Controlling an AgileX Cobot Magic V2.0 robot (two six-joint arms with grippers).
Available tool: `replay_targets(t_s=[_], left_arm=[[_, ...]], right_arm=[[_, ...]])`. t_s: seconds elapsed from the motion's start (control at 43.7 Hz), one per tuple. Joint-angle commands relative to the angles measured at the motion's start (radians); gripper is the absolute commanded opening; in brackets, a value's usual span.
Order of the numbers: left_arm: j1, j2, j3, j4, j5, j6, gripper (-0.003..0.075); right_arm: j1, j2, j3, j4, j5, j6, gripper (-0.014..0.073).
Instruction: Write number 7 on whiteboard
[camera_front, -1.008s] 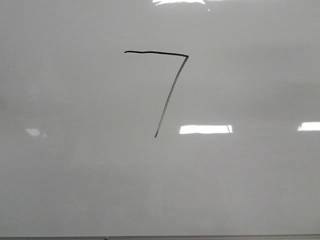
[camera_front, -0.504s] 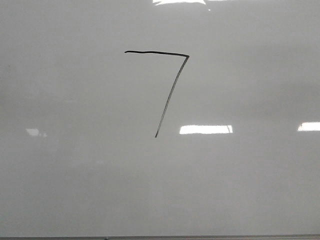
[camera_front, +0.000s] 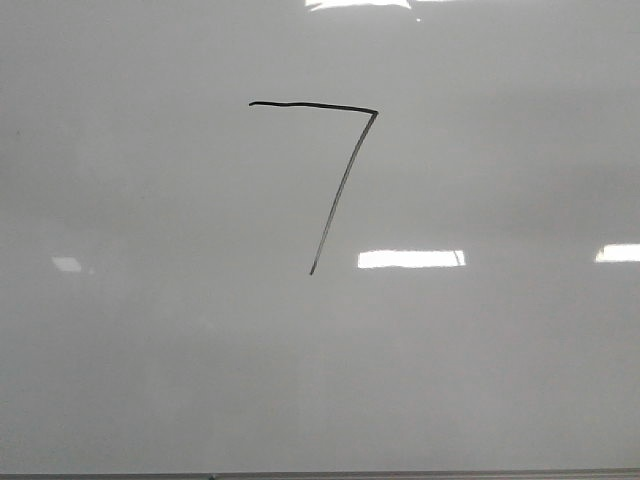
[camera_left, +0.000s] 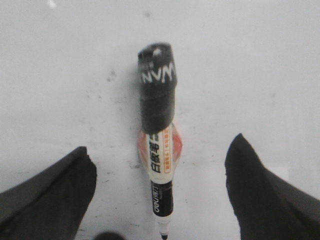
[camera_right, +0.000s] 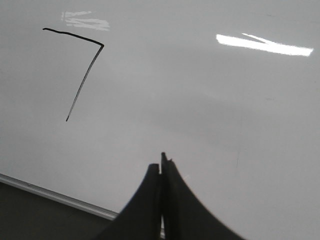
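The number 7 (camera_front: 315, 106) is drawn in black on the whiteboard (camera_front: 480, 360), a dark top stroke joined to a fainter slanted downstroke. It also shows in the right wrist view (camera_right: 102, 45). No gripper shows in the front view. My left gripper (camera_left: 160, 142) is open, its fingers (camera_left: 55, 190) wide apart. A marker (camera_left: 158, 100) lies on a white surface between them, touching neither, its black cap on the rear end and its bare tip towards the wrist. My right gripper (camera_right: 161, 162) is shut and empty, above the whiteboard (camera_right: 210, 100) near its edge.
The whiteboard's thin frame edge (camera_right: 50, 196) runs under my right gripper, with a dark surface (camera_right: 30, 220) beyond it. The board's bottom edge (camera_front: 320, 475) lies along the foot of the front view. Bright light reflections (camera_front: 410, 259) sit on the board.
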Motion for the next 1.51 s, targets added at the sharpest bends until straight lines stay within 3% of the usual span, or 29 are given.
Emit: replay_targets(t_s=[0.0, 0.115, 0.183, 0.344, 0.435, 0.733, 1.214, 1.489], left_arm=[[-0.005, -0.155, 0.008, -0.003, -0.027, -0.003, 0.0525], [-0.015, -0.323, 0.059, -0.005, 0.042, -0.003, 0.0482], [-0.03, -0.44, 0.101, -0.005, 0.075, -0.003, 0.0388], [-0.047, -0.712, 0.185, -0.003, 0.102, -0.003, 0.0089], [-0.047, -0.833, 0.207, -0.003, 0.113, -0.003, -0.002], [-0.047, -1.034, 0.212, -0.003, 0.132, -0.003, -0.002], [-0.047, -1.036, 0.228, -0.006, 0.136, -0.003, -0.002], [0.014, -1.185, 0.377, 0.068, 0.128, -0.072, -0.002]], right_arm=[[-0.005, 0.005, -0.026, -0.004, -0.077, -0.003, -0.0068], [-0.005, 0.005, -0.026, -0.004, -0.077, -0.003, -0.0068], [-0.005, 0.005, -0.026, -0.004, -0.077, -0.003, -0.0068], [-0.005, 0.005, -0.026, -0.004, -0.077, -0.003, -0.0068], [-0.005, 0.005, -0.026, -0.004, -0.077, -0.003, -0.0068], [-0.005, 0.005, -0.026, -0.004, -0.077, -0.003, -0.0068], [-0.005, 0.005, -0.026, -0.004, -0.077, -0.003, -0.0068], [-0.005, 0.005, -0.026, -0.004, -0.077, -0.003, -0.0068]])
